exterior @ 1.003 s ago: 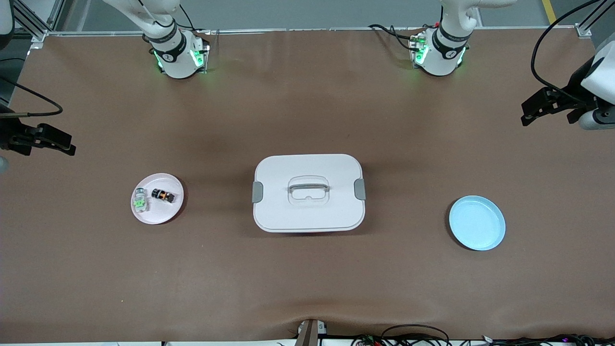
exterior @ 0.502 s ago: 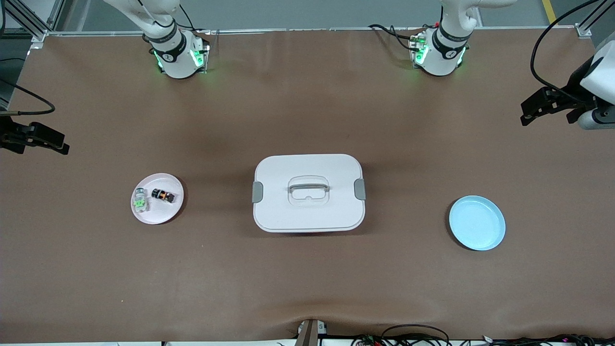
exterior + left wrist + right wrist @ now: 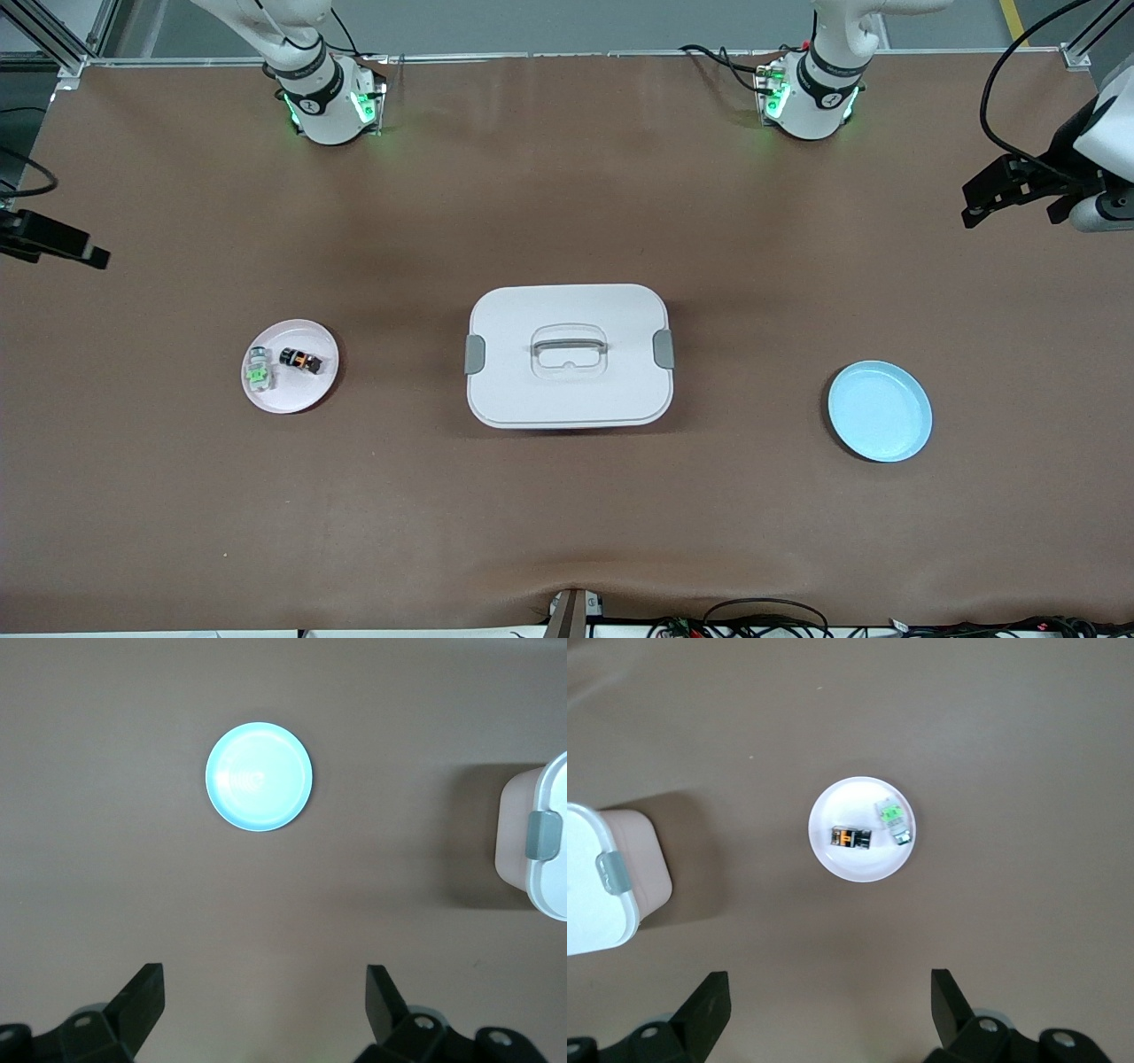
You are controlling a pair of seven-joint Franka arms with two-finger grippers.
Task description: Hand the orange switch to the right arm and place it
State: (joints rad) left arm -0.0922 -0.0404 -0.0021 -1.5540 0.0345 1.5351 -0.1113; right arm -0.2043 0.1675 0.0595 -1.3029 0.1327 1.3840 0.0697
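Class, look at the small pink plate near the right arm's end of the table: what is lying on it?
On the pink plate lie two small parts side by side, apart: the orange switch and a clear part with green inside. Whatever is under each part is covered.

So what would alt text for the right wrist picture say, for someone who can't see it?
Seen from above, a small white plate on a brown table holds the orange switch beside a clear part with green inside. The right gripper hangs open over the table, and a white lidded box shows at the edge.
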